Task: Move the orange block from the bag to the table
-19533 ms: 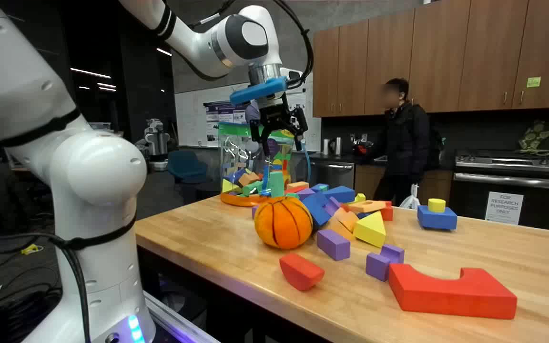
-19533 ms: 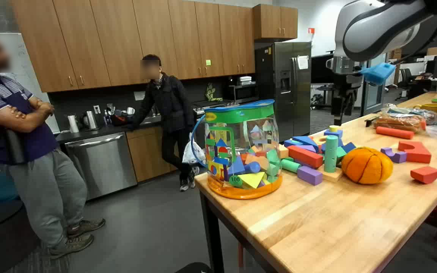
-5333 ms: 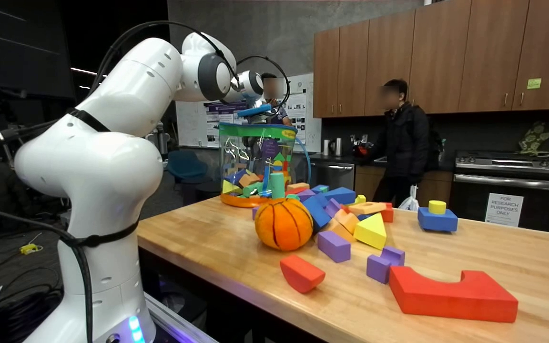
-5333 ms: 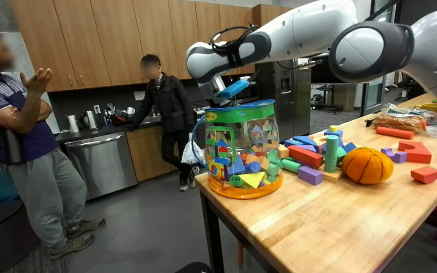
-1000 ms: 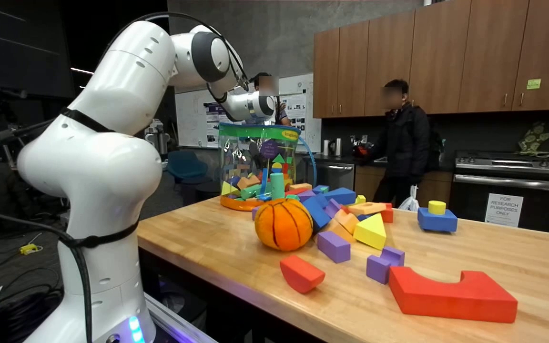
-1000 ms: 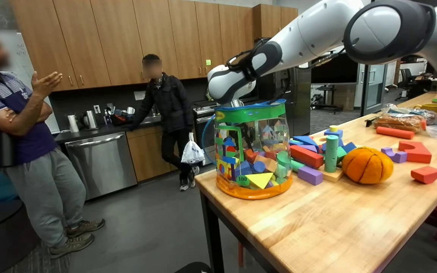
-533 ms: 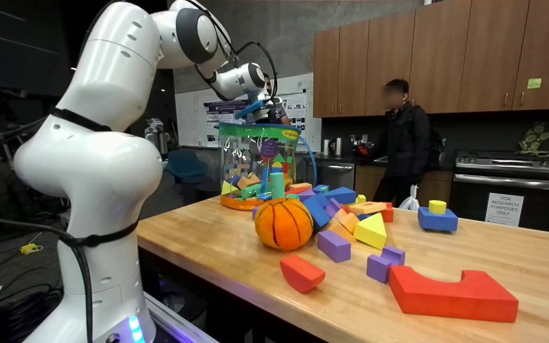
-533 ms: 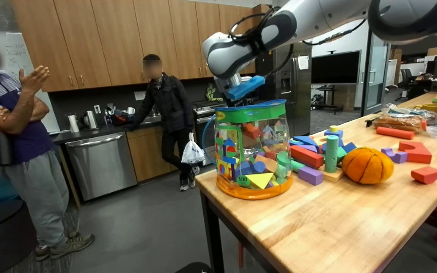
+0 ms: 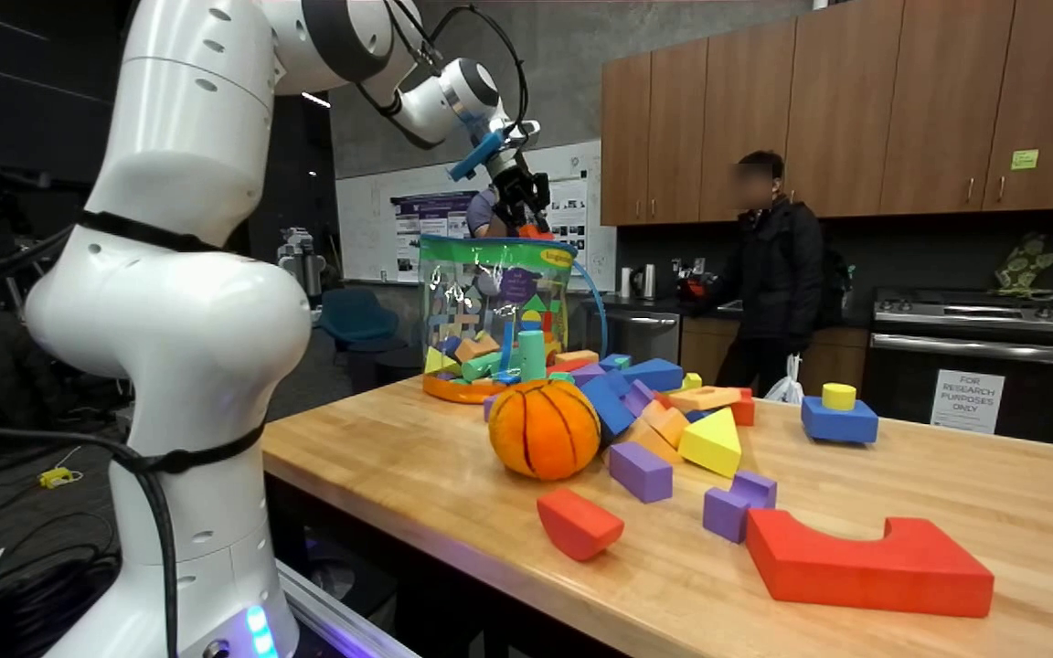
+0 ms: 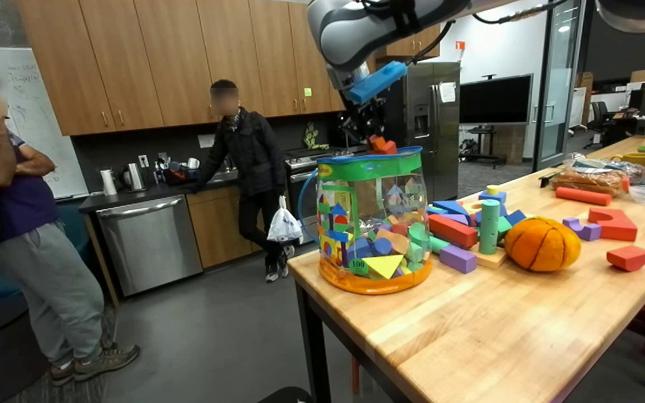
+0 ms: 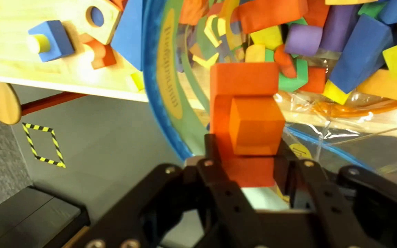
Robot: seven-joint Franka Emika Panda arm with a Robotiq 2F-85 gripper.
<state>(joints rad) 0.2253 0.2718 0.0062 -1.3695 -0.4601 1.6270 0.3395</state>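
My gripper (image 11: pixel 248 148) is shut on the orange block (image 11: pixel 258 132), whose bright cube-like part sits against a longer red-orange piece (image 11: pixel 243 79); whether these are joined I cannot tell. In both exterior views the gripper (image 9: pixel 531 217) hangs tilted over the bag's mouth, and the held piece appears just above the rim (image 10: pixel 383 145). The see-through bag (image 10: pixel 370 168) with its green band stands upright on the wooden table (image 10: pixel 496 336). Several coloured blocks lie in its bottom. From the wrist, the bag's blue rim (image 11: pixel 155 100) curves beside the load.
Beside the bag lies a heap of loose blocks, including an upright green cylinder (image 10: pixel 489 226). Close to the heap are an orange ball (image 9: pixel 545 429), a red half-round (image 9: pixel 579 524) and a red arch (image 9: pixel 865 562). Wrapped packages (image 10: pixel 594 179) lie farther along. Two people stand beyond the table.
Over the last second the gripper has risen from inside the bag to above its rim, carrying the orange block up with it. Compared with several seconds ago, the bag sits slightly shifted.
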